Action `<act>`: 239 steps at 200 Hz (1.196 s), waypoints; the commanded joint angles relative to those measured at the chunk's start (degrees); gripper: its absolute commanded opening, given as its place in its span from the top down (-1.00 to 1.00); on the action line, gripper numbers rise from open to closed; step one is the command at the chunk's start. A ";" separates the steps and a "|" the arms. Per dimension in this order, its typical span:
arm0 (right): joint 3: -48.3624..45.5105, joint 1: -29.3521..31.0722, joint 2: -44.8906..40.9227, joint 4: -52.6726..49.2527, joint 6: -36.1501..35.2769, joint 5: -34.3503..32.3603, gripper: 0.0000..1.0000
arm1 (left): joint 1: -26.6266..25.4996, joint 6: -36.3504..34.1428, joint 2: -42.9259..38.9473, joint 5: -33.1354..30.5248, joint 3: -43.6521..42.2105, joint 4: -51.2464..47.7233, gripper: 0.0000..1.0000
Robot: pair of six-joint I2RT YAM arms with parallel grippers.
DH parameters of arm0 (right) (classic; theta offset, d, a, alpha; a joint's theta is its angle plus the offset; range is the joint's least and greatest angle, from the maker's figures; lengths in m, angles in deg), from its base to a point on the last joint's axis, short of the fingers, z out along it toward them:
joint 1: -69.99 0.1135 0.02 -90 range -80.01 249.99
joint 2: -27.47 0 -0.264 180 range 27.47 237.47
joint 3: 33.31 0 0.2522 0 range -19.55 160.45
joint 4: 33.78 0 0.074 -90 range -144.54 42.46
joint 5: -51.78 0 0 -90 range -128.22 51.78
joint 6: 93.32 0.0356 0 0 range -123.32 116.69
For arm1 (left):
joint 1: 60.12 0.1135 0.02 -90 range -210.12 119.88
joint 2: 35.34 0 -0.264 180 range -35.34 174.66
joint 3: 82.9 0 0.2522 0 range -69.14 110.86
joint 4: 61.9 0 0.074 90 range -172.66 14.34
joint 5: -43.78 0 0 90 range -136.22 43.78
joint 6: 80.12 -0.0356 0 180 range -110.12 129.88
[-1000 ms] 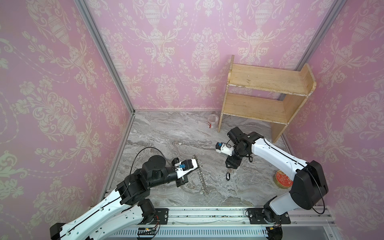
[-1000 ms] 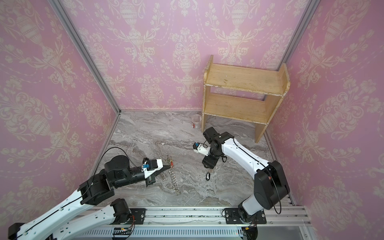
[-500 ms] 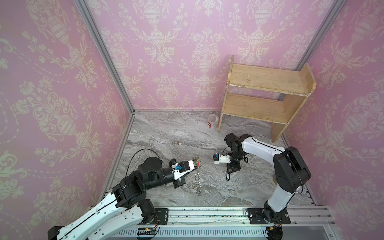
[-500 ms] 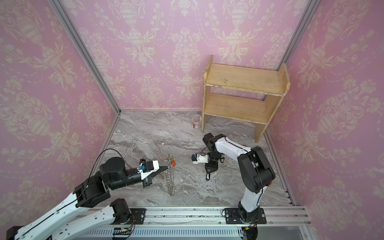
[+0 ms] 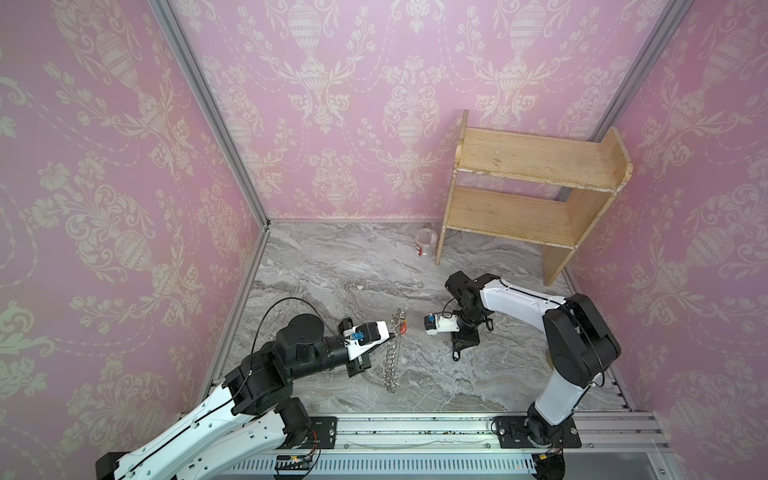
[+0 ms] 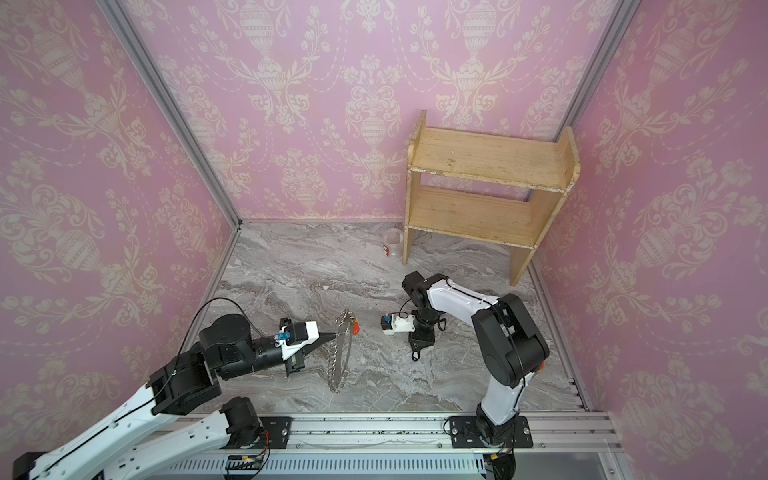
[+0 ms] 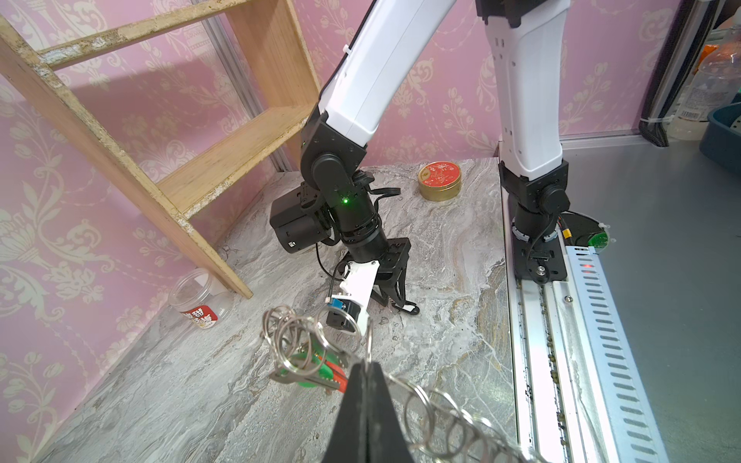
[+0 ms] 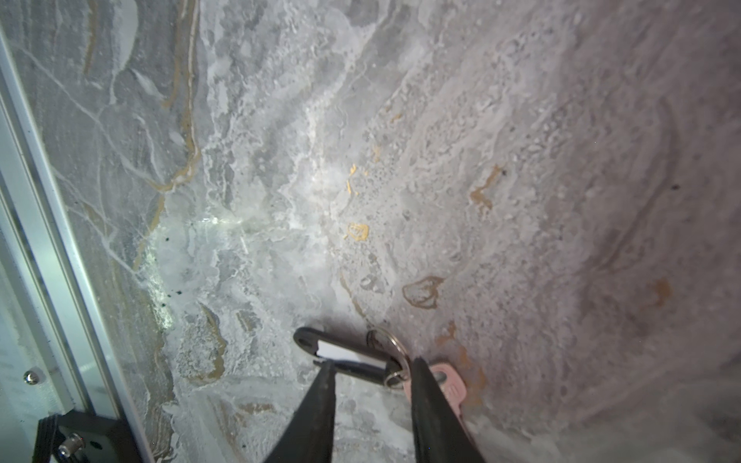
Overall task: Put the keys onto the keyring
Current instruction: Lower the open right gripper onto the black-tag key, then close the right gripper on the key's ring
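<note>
Right end effector has lowered to marble surface.

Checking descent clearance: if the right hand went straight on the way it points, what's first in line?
Most likely the black fob, lying on the table just under the right hand; one fingertip looks nearly on it. Gap unclear.

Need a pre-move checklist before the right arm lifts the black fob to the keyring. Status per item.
1. Left gripper shut on keyring: ok.
2. Chain hanging clear of the right arm: ok.
3. Green-tagged key hanging from keyring: ok.
4. Right gripper jaws either side of black fob on the table: ok.
5. Fob actually pinched: cannot tell.
6. Red-lidded tin away from both grippers: ok.
</note>
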 commanded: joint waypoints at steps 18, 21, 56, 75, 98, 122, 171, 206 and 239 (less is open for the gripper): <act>-0.32 0.27 0.03 0.11 -1.47 -0.76 0.37 | 0.37 -0.84 -0.50 -0.95 1.05 0.44 1.00; -0.32 0.30 0.15 0.09 -1.51 -0.72 0.37 | 0.37 -0.87 -0.61 -0.96 1.05 0.39 1.00; -0.09 0.57 0.91 -0.37 -1.52 -0.40 0.40 | 0.37 -0.88 -0.96 -1.22 1.09 -0.17 1.00; 0.01 0.74 1.13 -0.46 -1.53 -0.38 0.40 | 0.37 -0.92 -1.11 -1.34 1.14 -0.36 1.00; 0.03 0.83 1.68 -0.55 -1.52 -0.80 0.40 | 0.37 -0.97 -1.17 -1.43 1.11 -0.49 1.00; 0.45 1.05 2.89 -0.96 -1.42 -1.18 0.44 | 0.37 -0.97 -1.32 -1.49 1.05 -0.72 1.00; 1.91 1.06 3.00 -2.41 -0.99 -1.14 0.99 | 0.37 -0.88 -1.79 -1.89 1.22 -1.23 1.00; 3.34 1.02 1.02 -3.40 1.89 0.24 1.00 | 0.37 -0.88 -1.70 -1.72 1.40 -1.14 1.00; 7.68 1.02 -0.08 -4.07 11.21 2.12 1.00 | 0.37 -0.70 -1.29 -1.32 1.47 -0.35 1.00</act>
